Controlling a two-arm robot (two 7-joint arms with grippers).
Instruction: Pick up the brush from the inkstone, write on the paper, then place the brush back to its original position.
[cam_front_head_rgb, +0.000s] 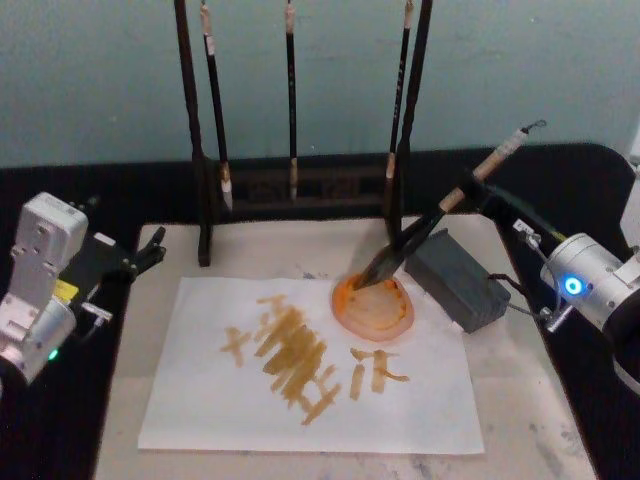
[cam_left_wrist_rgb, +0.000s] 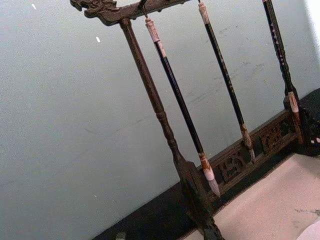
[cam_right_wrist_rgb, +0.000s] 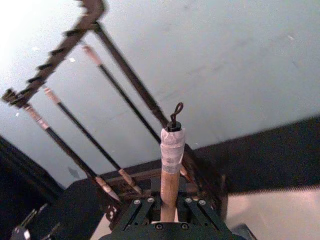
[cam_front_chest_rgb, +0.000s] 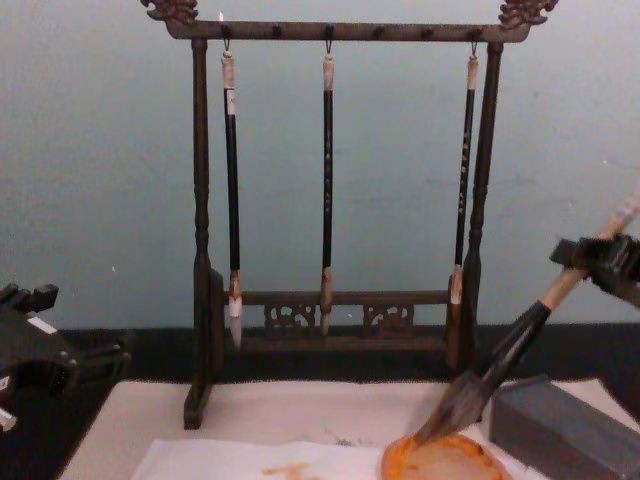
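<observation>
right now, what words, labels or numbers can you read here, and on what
No text reads clearly.
Strokes on the paper: ochre, character-like, not legible.
Yellow sticker on the left arm: too small to read.
Marks on a hanging brush shaft: too blurred.
Tape on the brush in the right gripper: no writing seen.

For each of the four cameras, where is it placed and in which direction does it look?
Head: up high, looking down at paper, dish and brush; left gripper and right gripper at the sides.
Chest: lower, looking forward at the rack; both grippers at the edges.
Left wrist: on left arm, facing rack and wall.
Right wrist: on right arm, looking along the brush; right gripper shut on it.
Shared: head and chest show the brush tip at the dish.
</observation>
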